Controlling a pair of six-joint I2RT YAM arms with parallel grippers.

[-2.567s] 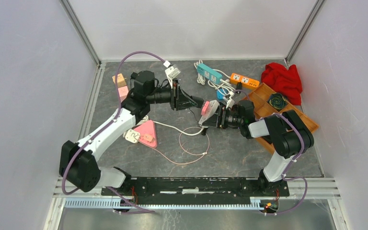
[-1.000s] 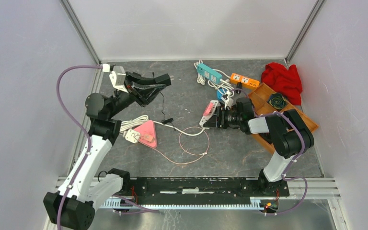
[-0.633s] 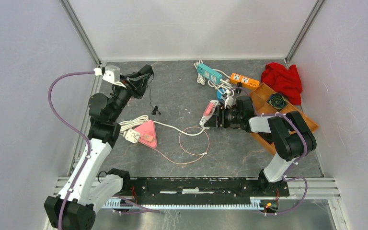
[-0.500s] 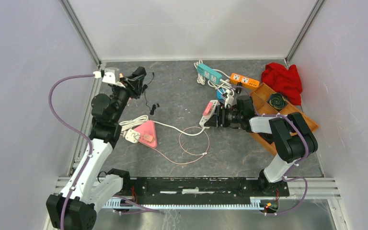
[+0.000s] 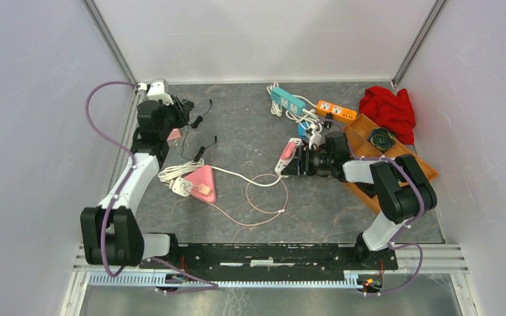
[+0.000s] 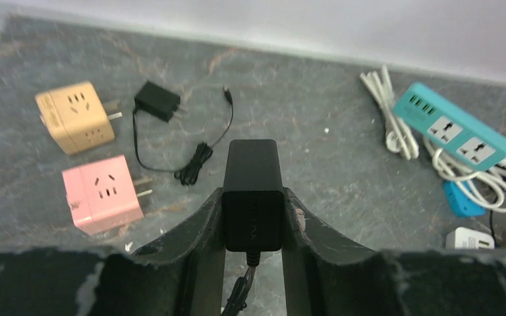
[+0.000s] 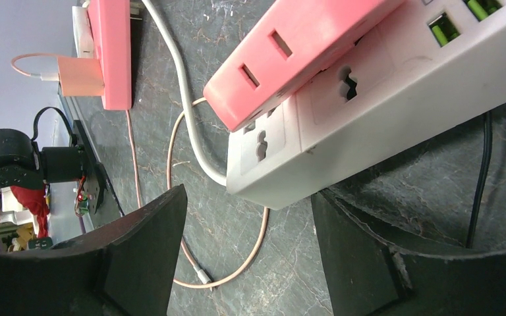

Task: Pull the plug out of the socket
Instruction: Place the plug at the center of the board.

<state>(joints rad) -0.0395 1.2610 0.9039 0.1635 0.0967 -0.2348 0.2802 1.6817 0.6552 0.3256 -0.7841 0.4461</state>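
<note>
Pinching the black plug (image 6: 253, 217) between its fingers, the left hand (image 6: 252, 195) hangs over the table (image 5: 237, 118) at its far left corner (cord trailing below), well apart from the white-and-pink power strip (image 7: 369, 85). The right hand (image 7: 247, 197), fingers spread, straddles that strip's end nearer the front edge.

Our left arm (image 5: 130, 181) reaches far forward, bent at the elbow. Its left gripper (image 6: 253, 192) is clamped on a black adapter (image 6: 253, 164), which sits between the fingers and juts out past their tips. Our right arm (image 5: 387, 187) folds at the elbow, forearm lying low and pointing left. The right gripper (image 7: 247, 191) stands with its jaws spread wide.
</note>
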